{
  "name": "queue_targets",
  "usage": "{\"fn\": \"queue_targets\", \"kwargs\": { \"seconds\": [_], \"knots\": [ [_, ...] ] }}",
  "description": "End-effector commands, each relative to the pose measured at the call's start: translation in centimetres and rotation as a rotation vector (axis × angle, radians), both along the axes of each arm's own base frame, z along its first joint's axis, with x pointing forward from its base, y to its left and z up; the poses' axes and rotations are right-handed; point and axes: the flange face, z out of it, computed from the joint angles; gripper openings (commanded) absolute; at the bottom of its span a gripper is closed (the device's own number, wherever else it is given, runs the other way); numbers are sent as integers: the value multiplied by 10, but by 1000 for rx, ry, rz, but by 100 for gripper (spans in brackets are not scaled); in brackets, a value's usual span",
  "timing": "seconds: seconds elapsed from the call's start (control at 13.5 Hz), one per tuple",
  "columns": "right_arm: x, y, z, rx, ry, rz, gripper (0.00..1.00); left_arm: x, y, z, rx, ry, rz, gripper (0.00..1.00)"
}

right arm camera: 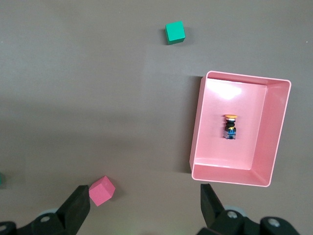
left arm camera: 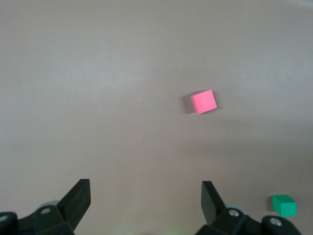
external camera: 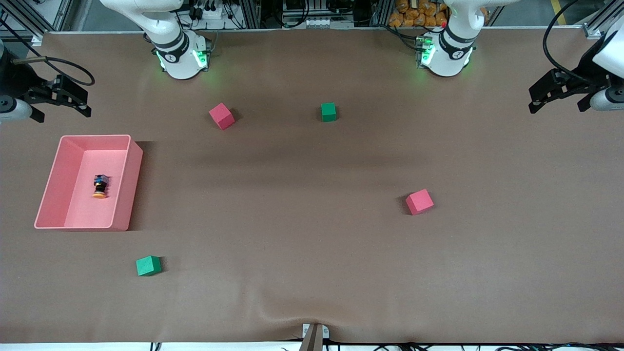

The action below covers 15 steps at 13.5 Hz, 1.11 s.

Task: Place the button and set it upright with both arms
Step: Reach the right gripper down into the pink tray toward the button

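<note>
The tiny push-button (external camera: 100, 186) — round orange cap on a short black-and-blue cylindrical body — is lying on its side on the floor of the pink plastic bin (external camera: 135, 171), roughly at its middle, cap pointing toward the bin's edge nearest the front camera.

Evenly and brightly lit from overhead; soft broad shadows across the brown table (external camera: 312, 234); short dark shadows beside the cubes; white glare on the pink bin (right arm camera: 279, 132) floor; green glow around both arm bases; sharp throughout.
</note>
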Motion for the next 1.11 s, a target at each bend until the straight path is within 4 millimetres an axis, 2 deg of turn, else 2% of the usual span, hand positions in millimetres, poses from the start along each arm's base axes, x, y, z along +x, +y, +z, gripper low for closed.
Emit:
{"fn": "queue_targets", "kwargs": {
  "seconds": [0.0,0.3,0.52,0.67,0.74,0.89,1.04],
  "knots": [
    [-1,1,5,14,3,-14,100,-2,1,6,-10,-1,8,100],
    [1,0,4,14,3,-13,100,-2,4,6,-5,-2,10,100],
    [6,-17,-1,-6,2,-30,100,-2,10,4,-4,9,23,100],
    [19,-41,-16,5,11,-74,100,-3,10,1,-2,27,23,100],
    [33,-42,-38,-1,43,-73,100,-5,9,-2,0,43,31,100],
    [46,-48,-57,-5,55,-82,100,-5,8,1,-1,39,28,100],
    [60,-75,-85,-26,87,-118,100,-6,3,4,-3,33,27,100]
  ]
}}
